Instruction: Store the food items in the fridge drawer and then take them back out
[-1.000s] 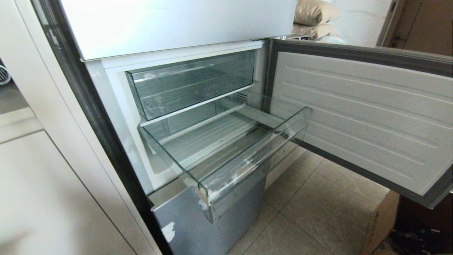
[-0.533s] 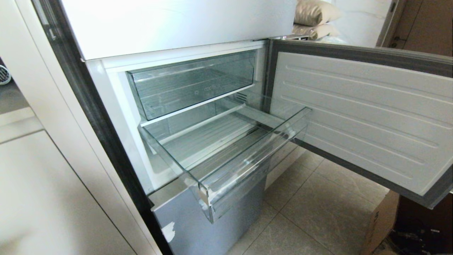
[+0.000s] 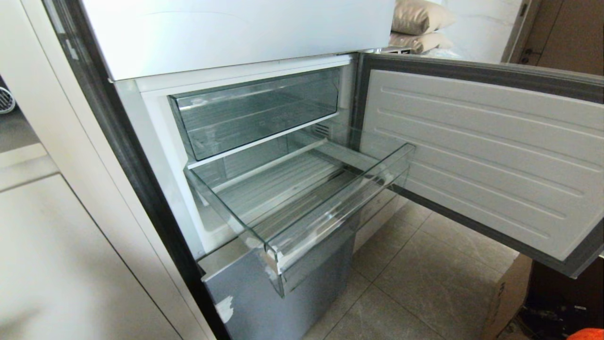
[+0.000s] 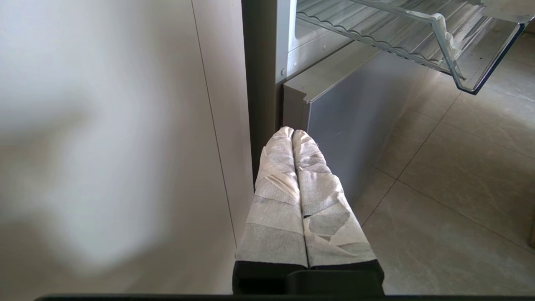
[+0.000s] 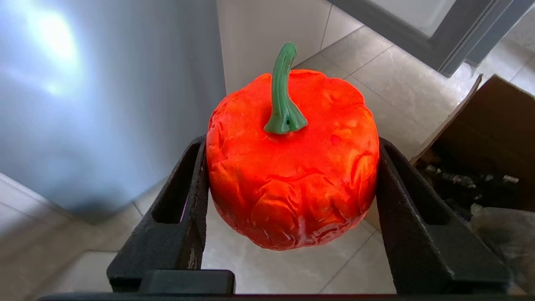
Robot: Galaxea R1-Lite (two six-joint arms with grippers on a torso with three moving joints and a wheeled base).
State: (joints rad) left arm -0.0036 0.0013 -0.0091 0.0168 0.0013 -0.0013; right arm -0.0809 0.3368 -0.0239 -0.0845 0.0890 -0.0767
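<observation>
Right now the right gripper [image 5: 288, 196] is clenched on a glossy red, lumpy round fruit with a curved green stem [image 5: 292, 163], its 2 black fingers [image 5: 179, 200] pressed against opposite sides and the stem pointing away from the wrist. Below the gripper lie pale floor tiles [image 5: 376, 83], and off to one side sits an open brown cardboard box [image 5: 493, 138]. In the head view only a sliver of the fruit shows at the lower right corner, so the gripper hangs low and well apart from the wide, shallow clear plastic drawer [image 3: 330, 222], which is pulled out of the fridge beside its open grey-rimmed door [image 3: 481, 156] and holds nothing visible. A deeper clear drawer [image 3: 255, 111] sits shut above it. The left gripper [image 4: 292, 138], with 2 white-taped fingers pressed together, is parked low beside the silver lower fridge panel [image 4: 355, 108], under the drawer's taped corner. Judging by this, either the storing step is just starting or the fruit has already come back out. If storing, the next move calls for lifting the fruit above the thick front lip, carrying it over the ribbed floor, then releasing it gently so it does not roll.
</observation>
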